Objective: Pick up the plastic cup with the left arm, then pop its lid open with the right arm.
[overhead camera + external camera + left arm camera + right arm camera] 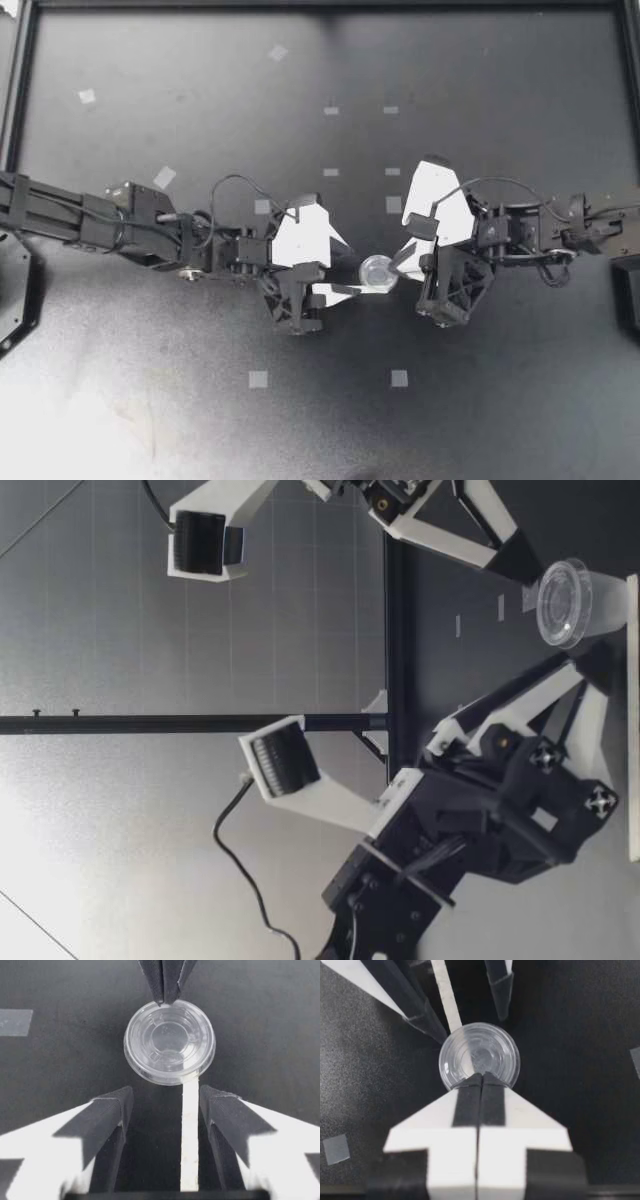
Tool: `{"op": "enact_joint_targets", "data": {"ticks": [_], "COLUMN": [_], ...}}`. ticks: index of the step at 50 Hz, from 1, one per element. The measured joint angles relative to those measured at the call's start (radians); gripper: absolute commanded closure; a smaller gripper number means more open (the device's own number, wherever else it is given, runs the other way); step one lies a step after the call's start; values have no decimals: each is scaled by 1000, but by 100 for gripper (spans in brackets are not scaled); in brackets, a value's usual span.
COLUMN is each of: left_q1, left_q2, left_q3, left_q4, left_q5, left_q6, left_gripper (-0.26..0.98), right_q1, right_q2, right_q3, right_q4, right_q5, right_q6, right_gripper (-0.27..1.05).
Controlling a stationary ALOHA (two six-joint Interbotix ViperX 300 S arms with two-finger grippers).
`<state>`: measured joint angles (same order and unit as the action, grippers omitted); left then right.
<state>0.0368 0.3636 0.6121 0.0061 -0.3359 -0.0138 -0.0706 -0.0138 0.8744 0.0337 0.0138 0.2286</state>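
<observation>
Steadies, it seems, the small clear lidded plastic cup [377, 271] upright on the black desk [480, 150] with right tool [397, 268] fingers together at its rim, left tool [350, 268] fingers apart just opposite.

Matte black table [480, 150] with pale tape squares [259, 379], black frame [20, 80], grey panelled wall [150, 630].

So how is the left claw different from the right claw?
The left gripper has its fingers wide apart; the right gripper has them pressed together. The clear lidded cup sits just ahead of the left gripper's fingers, while the right gripper's tips meet its rim. Both have white-and-black fingers and point at the cup from opposite sides.
</observation>
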Motion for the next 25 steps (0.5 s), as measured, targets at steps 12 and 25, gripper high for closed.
{"op": "enact_joint_targets", "data": {"ticks": [12, 25], "left_q1": [0, 0], "left_q2": [12, 31], "left_q3": [-28, -44], "left_q4": [0, 0], "left_q5": [-5, -25], "left_q6": [0, -3], "left_gripper": [16, 16], "right_q1": [0, 0], "right_q2": [15, 31], "right_q3": [-2, 6], "right_q4": [2, 2], "right_q5": [-3, -3], "right_q6": [0, 2], "right_gripper": [85, 85]}}
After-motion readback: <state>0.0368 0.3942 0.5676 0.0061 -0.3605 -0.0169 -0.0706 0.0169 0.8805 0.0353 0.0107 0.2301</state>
